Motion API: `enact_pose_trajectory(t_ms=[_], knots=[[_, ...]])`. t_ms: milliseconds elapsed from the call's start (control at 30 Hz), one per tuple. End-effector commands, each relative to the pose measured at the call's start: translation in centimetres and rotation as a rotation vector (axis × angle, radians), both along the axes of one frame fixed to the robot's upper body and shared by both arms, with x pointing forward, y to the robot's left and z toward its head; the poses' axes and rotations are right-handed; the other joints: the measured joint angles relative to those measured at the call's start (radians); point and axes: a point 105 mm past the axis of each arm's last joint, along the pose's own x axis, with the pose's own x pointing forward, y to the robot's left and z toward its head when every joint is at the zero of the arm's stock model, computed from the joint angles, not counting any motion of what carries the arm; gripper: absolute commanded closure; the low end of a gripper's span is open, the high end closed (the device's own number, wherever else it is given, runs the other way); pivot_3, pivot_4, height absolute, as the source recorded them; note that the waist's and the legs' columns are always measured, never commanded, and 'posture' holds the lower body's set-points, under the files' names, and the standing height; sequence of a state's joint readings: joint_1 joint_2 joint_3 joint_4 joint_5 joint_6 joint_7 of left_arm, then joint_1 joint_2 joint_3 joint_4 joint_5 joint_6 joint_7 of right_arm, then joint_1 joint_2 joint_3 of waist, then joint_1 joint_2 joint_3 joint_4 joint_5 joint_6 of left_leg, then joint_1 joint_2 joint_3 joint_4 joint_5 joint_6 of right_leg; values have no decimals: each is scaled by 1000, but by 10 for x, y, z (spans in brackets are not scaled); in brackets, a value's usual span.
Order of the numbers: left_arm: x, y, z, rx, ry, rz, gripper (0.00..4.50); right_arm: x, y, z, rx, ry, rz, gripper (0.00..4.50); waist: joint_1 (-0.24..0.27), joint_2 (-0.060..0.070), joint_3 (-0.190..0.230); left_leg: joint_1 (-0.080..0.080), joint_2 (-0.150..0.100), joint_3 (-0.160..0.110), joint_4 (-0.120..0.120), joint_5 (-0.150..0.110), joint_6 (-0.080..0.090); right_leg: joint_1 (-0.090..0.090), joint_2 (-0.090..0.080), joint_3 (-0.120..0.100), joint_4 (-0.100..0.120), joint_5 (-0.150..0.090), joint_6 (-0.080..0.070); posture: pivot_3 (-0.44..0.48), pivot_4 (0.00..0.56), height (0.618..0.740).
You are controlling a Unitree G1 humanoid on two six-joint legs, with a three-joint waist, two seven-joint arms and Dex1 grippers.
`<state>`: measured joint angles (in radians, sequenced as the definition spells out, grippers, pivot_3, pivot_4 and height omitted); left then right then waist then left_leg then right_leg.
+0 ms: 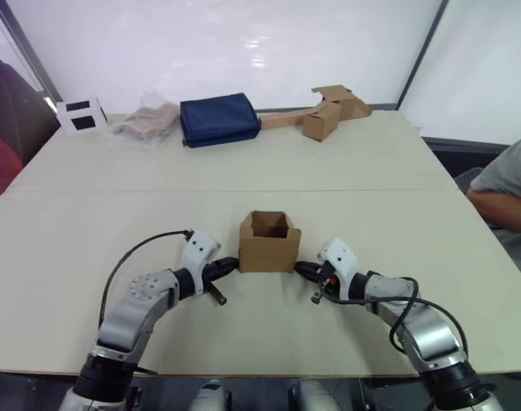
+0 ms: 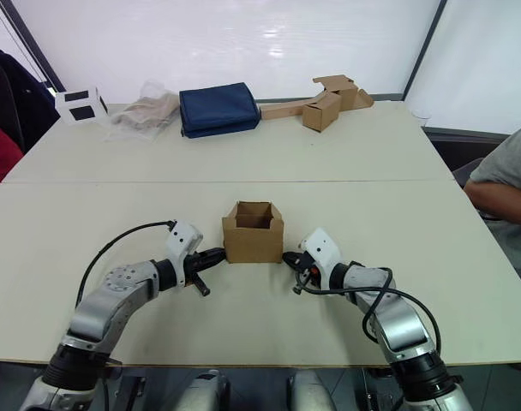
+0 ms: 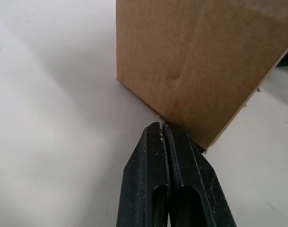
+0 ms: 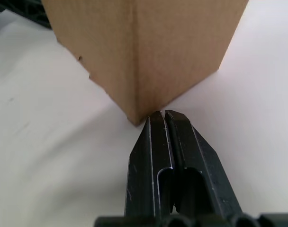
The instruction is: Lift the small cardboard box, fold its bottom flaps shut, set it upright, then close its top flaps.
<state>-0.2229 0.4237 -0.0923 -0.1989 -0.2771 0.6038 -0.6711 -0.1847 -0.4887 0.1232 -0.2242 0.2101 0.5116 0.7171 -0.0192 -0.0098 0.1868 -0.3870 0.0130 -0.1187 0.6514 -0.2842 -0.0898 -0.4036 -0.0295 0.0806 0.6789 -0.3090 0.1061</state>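
On the far left of the pale surface [image 1: 89, 214] a white cube with black squares [image 1: 81, 116] sits beside a crumpled clear bag [image 1: 146, 122], then a dark blue pouch [image 1: 218, 119].

Nearer, the left arm lies low over the surface, elbow bent, forearm angled in toward the middle. Its left gripper [image 1: 230, 265] points at the lower left side of the small cardboard box [image 1: 268, 243], with the 2 black fingers [image 3: 156, 161] pressed flat together, holding nothing, their tips right at the box's bottom edge.

The box stands upright in the middle of the surface, near the front. Its top flaps [image 1: 270, 220] stand open, so the inside shows. Its underside rests on the surface and I can't see the flaps there.

The right arm mirrors the left, low and bent, reaching in from the other side. The right gripper [image 1: 300, 268] has its fingers [image 4: 175, 137] closed on each other, empty, tips at the box's lower corner.

At the far right back lies another brown box joined to a long cardboard strip [image 1: 326, 113]. A person's arm [image 1: 500, 201] rests at the surface's right edge.
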Motion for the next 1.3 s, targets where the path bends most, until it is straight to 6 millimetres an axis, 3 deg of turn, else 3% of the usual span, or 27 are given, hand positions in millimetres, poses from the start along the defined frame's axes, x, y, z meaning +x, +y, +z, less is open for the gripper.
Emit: enact_pose_trajectory(t_ms=[33, 133, 233, 367, 500, 833, 1300], knots=[[-8, 23, 1, -4, 42, 38, 4466, -9, -16, 25, 31, -31, 0, 4500, -1, 0, 0, 0, 0, 0, 0, 0, 0, 0, 0, 0, 0, 0, 0, 0, 150, 740], [-14, 37, 4, 11, 64, 30, 4466, -15, -28, 35, 12, -22, 24, 4500, -7, 0, 0, 1, 1, 0, -1, 0, 0, 0, 1, 0, 0, 0, 0, 0, 150, 740], [-7, 45, 25, -27, 35, 23, 4466, -6, -38, 55, 25, -56, 27, 4500, -8, 0, 0, 2, 1, 0, -2, 0, 0, 1, 1, 0, 0, 0, 0, 0, 150, 740], [1, 31, 65, -146, -5, -80, 4466, 18, -33, 89, 124, -133, 38, 4500, -8, 0, 1, 2, 1, 0, -1, 0, 0, 1, 1, 0, 0, 0, 0, 0, 150, 740], [1, 17, 84, -154, -33, -182, 4466, 31, -17, 103, 145, -167, 99, 4500, -12, 0, 1, 1, 1, 0, -3, 0, 0, 1, 1, 0, -4, 0, 0, 0, 150, 740], [18, -1, 86, -137, -77, -245, 4466, 35, 23, 104, 138, -177, 264, 4500, -25, 0, 1, 0, 1, 0, -3, 0, 0, 1, 1, -1, -5, 0, 0, 0, 150, 740], [31, -17, 74, -59, -99, -335, 4466, 36, 40, 90, 45, -175, 345, 4500, -26, 0, 1, -1, 1, 0, -3, 0, 0, 0, 1, -1, -5, 0, 0, 0, 150, 740]])
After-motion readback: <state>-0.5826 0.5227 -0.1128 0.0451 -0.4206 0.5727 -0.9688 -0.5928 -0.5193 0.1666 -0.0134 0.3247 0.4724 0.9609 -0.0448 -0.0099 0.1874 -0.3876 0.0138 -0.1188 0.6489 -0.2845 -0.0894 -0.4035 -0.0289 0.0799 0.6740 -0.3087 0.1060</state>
